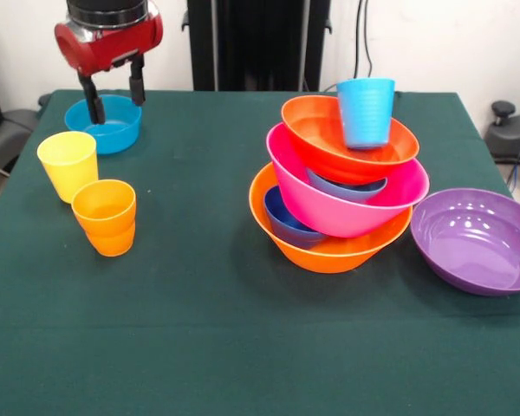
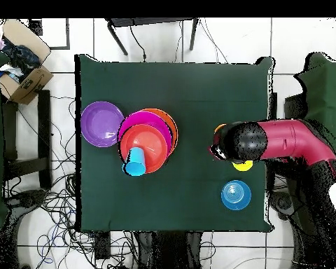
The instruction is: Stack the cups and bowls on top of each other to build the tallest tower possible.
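Leaning at the desk's (image 1: 199, 347) three o'clock, the tower (image 1: 338, 186) looked light, glossy and slippery. The small teal bowl (image 1: 105, 124) at ten o'clock seemed best pinched by its thin rim; the claw (image 1: 114, 97) hung spread above the orange and yellow cups.

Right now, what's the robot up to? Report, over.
Pincer open, empty, above orange and yellow cups. Tower leaning, light blue cup topmost. Nothing in the way.
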{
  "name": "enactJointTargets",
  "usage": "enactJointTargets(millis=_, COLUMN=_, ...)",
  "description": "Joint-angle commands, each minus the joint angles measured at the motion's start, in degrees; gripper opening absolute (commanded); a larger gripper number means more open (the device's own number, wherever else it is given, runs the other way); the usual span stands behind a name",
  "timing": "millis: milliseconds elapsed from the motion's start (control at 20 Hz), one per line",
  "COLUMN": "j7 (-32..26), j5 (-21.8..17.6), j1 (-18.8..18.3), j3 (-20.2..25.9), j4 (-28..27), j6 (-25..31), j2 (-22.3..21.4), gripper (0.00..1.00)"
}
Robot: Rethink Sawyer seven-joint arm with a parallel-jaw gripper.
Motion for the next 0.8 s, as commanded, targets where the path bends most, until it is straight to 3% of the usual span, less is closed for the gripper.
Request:
enactJointTargets(millis=50, j7=-21.76, j5=-5.99, j1=2.06, j3=2.68, j4=-5.73, j6=5.51, j2=3.14, gripper=1.00)
enactJointTargets(millis=350, j7=-22.07, j5=-8.72, j1=2.23, j3=1.45, j4=-7.80, j6=7.19, j2=2.00, gripper=1.00)
enactJointTargets(millis=800, j7=-20.79, j5=-9.82, j1=1.53, j3=0.83, j4=-7.10, j6=7.63, j2=1.18, gripper=1.00)
